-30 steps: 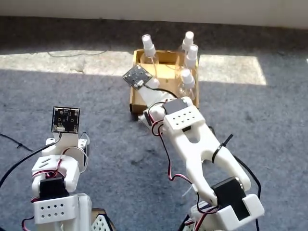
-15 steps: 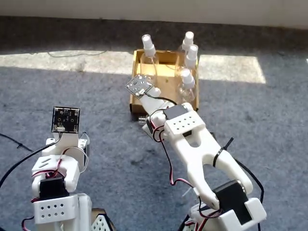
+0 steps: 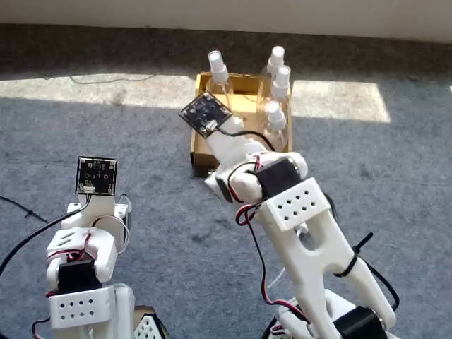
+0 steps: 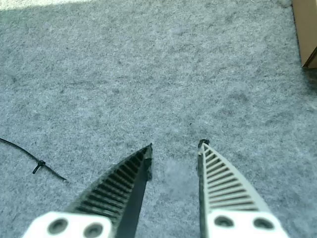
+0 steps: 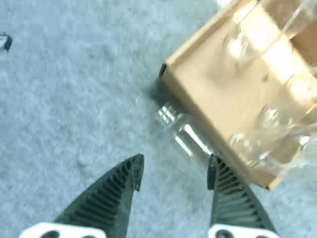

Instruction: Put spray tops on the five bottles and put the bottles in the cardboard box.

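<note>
One clear capless bottle (image 5: pixel 190 139), beside box (image 5: pixel 218 84)

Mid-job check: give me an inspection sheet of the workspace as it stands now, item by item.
Surface: grey carpet, with a sunlit strip across the far side.
Job's things: cardboard box with four bottles standing in it, each fitted with one of the spray tops. The fifth bottle lies on the carpet close beside the box's outer wall, its neck bare.
Clutter: black cable tie on the carpet.
Grippers: left gripper has its jaws open over bare carpet. Right gripper has its jaws open above the lying bottle.
Cables: red and black wires on the right arm; black lead on the carpet.
Surroundings: pale wall along the far edge.
</note>
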Tool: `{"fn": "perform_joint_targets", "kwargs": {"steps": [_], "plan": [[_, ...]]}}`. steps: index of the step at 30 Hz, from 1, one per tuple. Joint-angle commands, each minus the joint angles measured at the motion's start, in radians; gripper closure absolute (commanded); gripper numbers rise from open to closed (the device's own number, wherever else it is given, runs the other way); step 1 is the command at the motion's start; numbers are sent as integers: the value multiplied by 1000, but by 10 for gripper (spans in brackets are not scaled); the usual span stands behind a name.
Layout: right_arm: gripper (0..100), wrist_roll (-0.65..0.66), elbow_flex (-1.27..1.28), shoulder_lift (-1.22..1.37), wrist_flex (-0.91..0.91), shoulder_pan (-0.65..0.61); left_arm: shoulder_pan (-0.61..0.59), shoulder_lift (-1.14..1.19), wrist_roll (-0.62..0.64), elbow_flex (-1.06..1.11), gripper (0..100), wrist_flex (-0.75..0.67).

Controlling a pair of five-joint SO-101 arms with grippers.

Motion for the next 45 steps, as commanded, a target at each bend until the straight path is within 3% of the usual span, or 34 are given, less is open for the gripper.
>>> {"fn": "perform_joint_targets", "kwargs": {"steps": [1,11,27,37,45], "plan": [[827,14,-30,74,-85,45,15,-10,3,-7,853,-17],[827,11,33,346,-318,73,15,-10,3,-5,853,-17],[827,9,41,427,-321,107,15,-10,3,-5,853,-17],[827,11,163,417,-211,84,15,-10,3,-5,853,-17],[827,-48,165,409,30,82,15,-10,3,-5,853,-17]]}}
